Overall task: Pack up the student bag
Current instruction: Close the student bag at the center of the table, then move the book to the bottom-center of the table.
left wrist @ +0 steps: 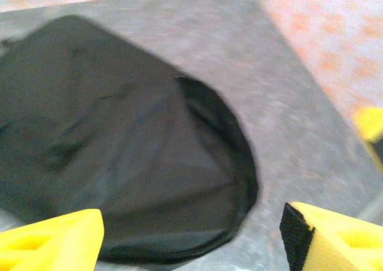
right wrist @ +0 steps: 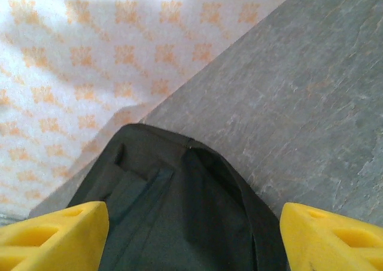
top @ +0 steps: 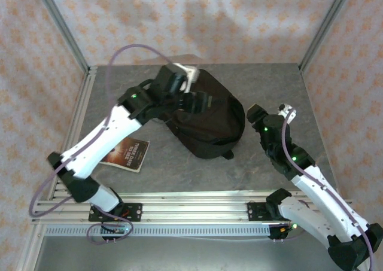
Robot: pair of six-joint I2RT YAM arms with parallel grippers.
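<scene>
Student bag (top: 209, 121) lies far-left to near-right, top prob. near; left hand (left wrist: 192, 223), right hand (right wrist: 194, 217) apart.

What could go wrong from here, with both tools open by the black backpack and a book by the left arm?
The backpack lies slumped and soft; the open left tool above it might pinch loose fabric and drag the bag instead of opening it.
The book lies partly beneath the left arm, so a low swing could shove it toward the near edge of the table.
The right tool, open beside the bag, could meet the left one.
</scene>
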